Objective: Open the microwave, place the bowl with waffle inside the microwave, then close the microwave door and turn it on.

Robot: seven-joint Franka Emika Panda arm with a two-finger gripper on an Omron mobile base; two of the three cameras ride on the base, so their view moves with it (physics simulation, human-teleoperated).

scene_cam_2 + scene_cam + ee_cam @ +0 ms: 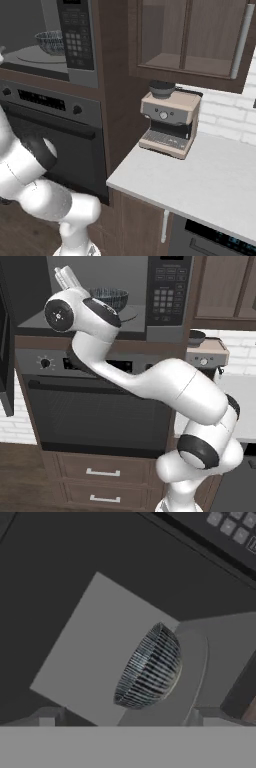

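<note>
- Left base view: the bowl (108,298) sits inside the open microwave (165,331) on its turntable; the microwave door (6,356) hangs swung out at the left. The gripper (67,277) hovers at the cavity mouth, jaws wide and empty. The oven (100,406) sits below.
- Right base view: the bowl rests beside the keypad (76,30); a coffee machine (169,122) stands on the pale counter (210,185).
- Hand view: the bowl looks rigid, probably light and breakable, best gripped at its rim. The waffle cannot be made out.
</note>
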